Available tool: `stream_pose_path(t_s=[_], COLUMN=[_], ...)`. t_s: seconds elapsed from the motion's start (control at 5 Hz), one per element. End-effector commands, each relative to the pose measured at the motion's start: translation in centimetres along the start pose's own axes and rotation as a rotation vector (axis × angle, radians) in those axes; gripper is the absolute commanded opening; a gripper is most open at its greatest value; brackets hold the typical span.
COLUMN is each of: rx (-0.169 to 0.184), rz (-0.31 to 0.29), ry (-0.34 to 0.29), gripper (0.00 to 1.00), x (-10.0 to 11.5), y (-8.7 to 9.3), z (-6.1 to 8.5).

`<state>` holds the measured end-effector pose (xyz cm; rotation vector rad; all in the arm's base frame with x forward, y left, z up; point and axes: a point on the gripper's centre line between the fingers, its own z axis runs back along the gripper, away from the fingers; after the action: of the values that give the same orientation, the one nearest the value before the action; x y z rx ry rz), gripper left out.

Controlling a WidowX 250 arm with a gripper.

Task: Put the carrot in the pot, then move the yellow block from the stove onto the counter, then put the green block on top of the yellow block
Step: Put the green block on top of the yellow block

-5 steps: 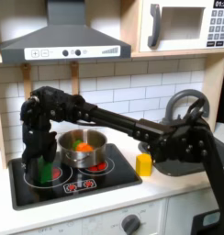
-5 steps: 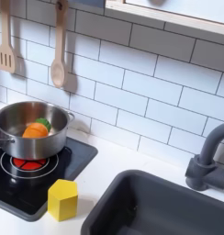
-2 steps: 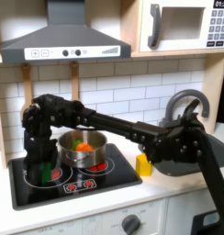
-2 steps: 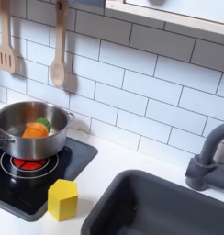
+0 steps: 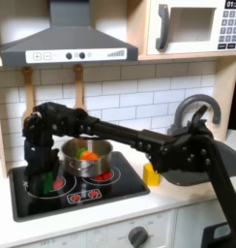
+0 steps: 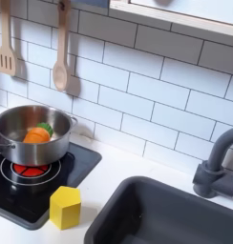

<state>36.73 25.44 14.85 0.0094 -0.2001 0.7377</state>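
Observation:
The steel pot (image 5: 88,157) stands on the black stove (image 5: 86,192) with the orange carrot (image 5: 87,153) inside; the pot (image 6: 31,135) and carrot (image 6: 36,135) appear in both exterior views. The yellow block (image 5: 151,173) rests on the cream counter (image 5: 178,192) just past the stove's edge at the first exterior view's right; it (image 6: 64,207) is upright. The green block (image 5: 46,181) sits on the stove's left burner. My gripper (image 5: 39,176) points down right at it, its fingers around or against the block; their gap is too dark to read.
A dark grey sink (image 6: 176,217) and faucet (image 6: 220,164) lie at the second exterior view's right. Wooden utensils (image 6: 59,59) hang on the tiled wall. A range hood (image 5: 70,44) and microwave (image 5: 192,27) are overhead. My arm spans above the pot.
My gripper has sunk lower over the green block and the arm has dropped slightly. Pot, carrot and yellow block have not moved.

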Motion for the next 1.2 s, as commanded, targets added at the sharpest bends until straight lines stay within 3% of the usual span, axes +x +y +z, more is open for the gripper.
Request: stream_pose_path(t_s=[0.0, 0.2, 0.6, 1.0], rx=[0.003, 0.006, -0.014, -0.046], rz=[0.000, -0.005, -0.014, -0.018], ry=[-0.008, -0.007, -0.010, 0.017], gripper=[0.00, 0.00, 0.00, 0.00], x=[-0.10, -0.15, -0.31, -0.85], y=[0.29, 0.16, 0.00, -0.23], z=[-0.01, -0.23, 0.62, 0.58])
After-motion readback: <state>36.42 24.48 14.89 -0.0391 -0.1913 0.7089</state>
